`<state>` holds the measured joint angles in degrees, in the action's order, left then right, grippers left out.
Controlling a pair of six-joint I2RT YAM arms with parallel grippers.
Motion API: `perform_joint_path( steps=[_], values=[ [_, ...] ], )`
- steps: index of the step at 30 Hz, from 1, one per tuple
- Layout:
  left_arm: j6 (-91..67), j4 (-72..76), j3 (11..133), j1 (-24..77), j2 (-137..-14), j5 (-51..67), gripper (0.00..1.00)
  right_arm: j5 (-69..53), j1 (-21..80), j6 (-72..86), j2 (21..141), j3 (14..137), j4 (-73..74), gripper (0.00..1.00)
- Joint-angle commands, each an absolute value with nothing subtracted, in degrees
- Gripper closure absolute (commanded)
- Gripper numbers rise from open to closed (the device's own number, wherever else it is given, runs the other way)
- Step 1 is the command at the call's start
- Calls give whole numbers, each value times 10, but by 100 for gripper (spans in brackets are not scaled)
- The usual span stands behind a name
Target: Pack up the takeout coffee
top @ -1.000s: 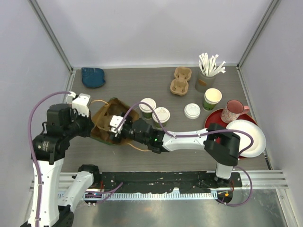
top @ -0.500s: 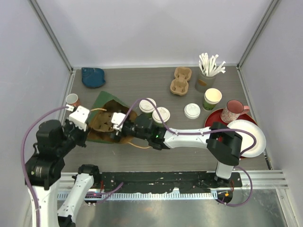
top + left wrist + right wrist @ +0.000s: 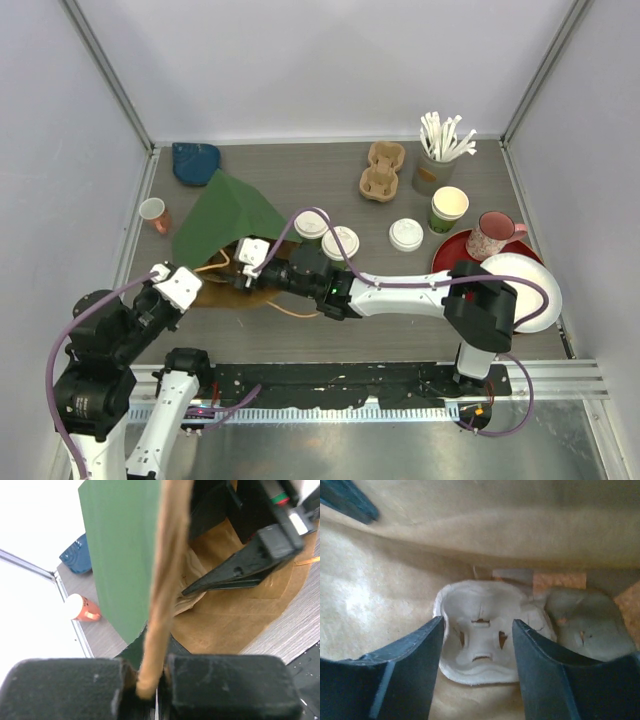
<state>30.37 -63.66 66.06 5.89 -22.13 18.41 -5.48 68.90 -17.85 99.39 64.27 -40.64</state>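
The takeout coffee is two dark-green cups with white lids [image 3: 312, 226] [image 3: 340, 243] standing mid-table, right of the bag. A paper bag [image 3: 222, 215], green outside and brown inside [image 3: 235, 615], lies on its side with its mouth facing the front. My left gripper [image 3: 192, 285] [image 3: 149, 682] is shut on the bag's twine handle [image 3: 167, 570]. My right gripper [image 3: 240, 278] [image 3: 477, 624] reaches into the bag's mouth, open, its fingers [image 3: 410, 665] on either side of a pulp cup carrier [image 3: 487, 642] that lies deep in the bag. I see no contact between them.
A loose white lid [image 3: 406, 234], a stack of lidless green cups [image 3: 448, 208], a pink mug [image 3: 490, 235] on a red plate [image 3: 450, 250] and a white plate [image 3: 525, 290] stand at right. Spare carriers [image 3: 382, 170] and a stirrer holder [image 3: 438, 152] are at the back. A blue object [image 3: 196, 163] and a small orange cup [image 3: 153, 213] are at left.
My left arm has drawn back toward the near-left with the handle, and the bag has turned its green side up. The right gripper stays in the bag's mouth and has narrowed slightly.
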Motion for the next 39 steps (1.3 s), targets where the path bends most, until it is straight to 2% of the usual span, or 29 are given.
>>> perform_joint_path(
  steps=[1,3,7,10,11,13,18,22,27,32,39],
  values=[
    [342,-588,676,53,-210,215,100,46,692,-172,1011,672,-399,46],
    [347,-588,678,51,-209,211,100,46,693,-167,1015,691,-379,47],
    [345,-587,679,50,-211,212,100,26,693,-134,1008,709,-345,33],
    [346,-598,680,49,-218,215,100,-91,676,-80,1001,744,-276,28],
    [347,-599,681,49,-222,215,100,-132,676,-74,1002,771,-254,22],
    [345,-599,685,49,-227,214,100,-156,676,-69,995,777,-240,20],
    [316,-595,696,47,-246,209,100,-112,676,-57,970,751,-284,19],
    [311,-599,695,48,-252,194,100,-78,683,-63,951,735,-329,27],
    [210,-606,731,48,-293,163,100,21,727,-196,968,728,-350,28],
    [167,-621,765,48,-306,206,100,118,716,-220,1018,783,-307,31],
    [220,-671,775,48,-290,258,100,164,690,-190,1092,878,-222,30]
  ],
)
